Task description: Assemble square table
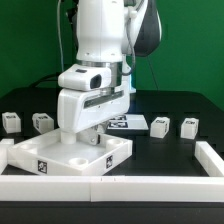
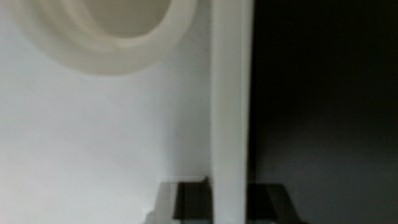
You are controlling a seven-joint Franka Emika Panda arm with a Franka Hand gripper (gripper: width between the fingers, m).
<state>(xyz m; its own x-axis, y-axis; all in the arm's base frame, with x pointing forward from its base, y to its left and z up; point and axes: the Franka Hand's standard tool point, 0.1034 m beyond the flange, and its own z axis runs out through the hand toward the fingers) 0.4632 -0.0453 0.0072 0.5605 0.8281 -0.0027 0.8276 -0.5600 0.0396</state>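
Wall (image 1: 150, 185): nearest, low, white.
Slab (image 1: 40, 155): near left (hollow face up).
Gripper (image 1: 95, 138): we see it pinching Slab's rim.
Legs (image 1: 42, 121): far left, far right.

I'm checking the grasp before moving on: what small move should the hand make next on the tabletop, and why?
Probably keep the hand closed on the rim of the tabletop. In the wrist view the rim runs between both fingers, and they already pinch it, so holding on seems safest.
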